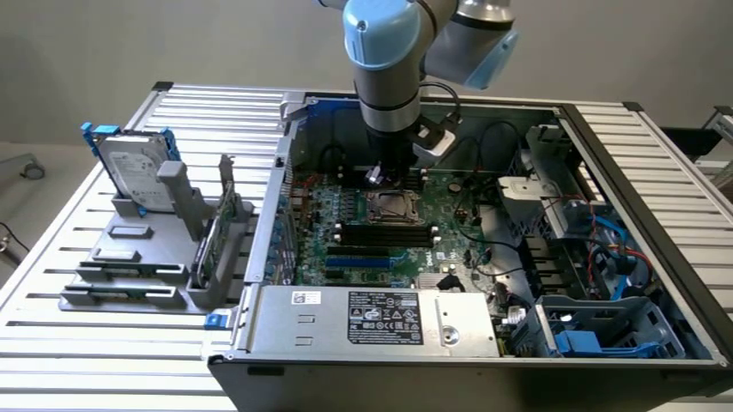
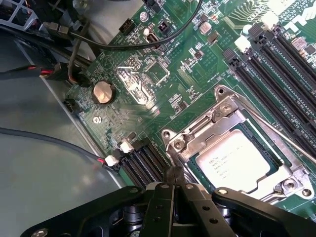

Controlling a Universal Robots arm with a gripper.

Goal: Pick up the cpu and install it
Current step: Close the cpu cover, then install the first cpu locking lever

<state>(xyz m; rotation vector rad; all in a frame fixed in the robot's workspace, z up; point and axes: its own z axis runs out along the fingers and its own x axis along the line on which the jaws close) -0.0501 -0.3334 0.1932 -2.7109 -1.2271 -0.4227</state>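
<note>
The cpu [image 2: 237,160] is a small silver-topped square lying flat inside the metal-framed socket [image 2: 195,133] on the green motherboard [image 2: 163,69]. In the exterior view the cpu [image 1: 390,207] sits in the socket just in front of the arm's tool. My gripper [image 2: 175,178] has its black fingers pressed together with nothing between them, and the tips hover by the socket's corner, beside the cpu. In the exterior view the gripper [image 1: 383,177] hangs straight down into the open computer case [image 1: 641,172], just above the board.
Black memory slots [image 2: 276,59] run beside the socket; a coin battery [image 2: 103,92] and loose cables [image 2: 74,34] lie on the other side. Outside the case, a grey rack [image 1: 126,257] holds a silver hard drive [image 1: 132,167] with blue brackets. The power supply [image 1: 378,318] fills the case's front left.
</note>
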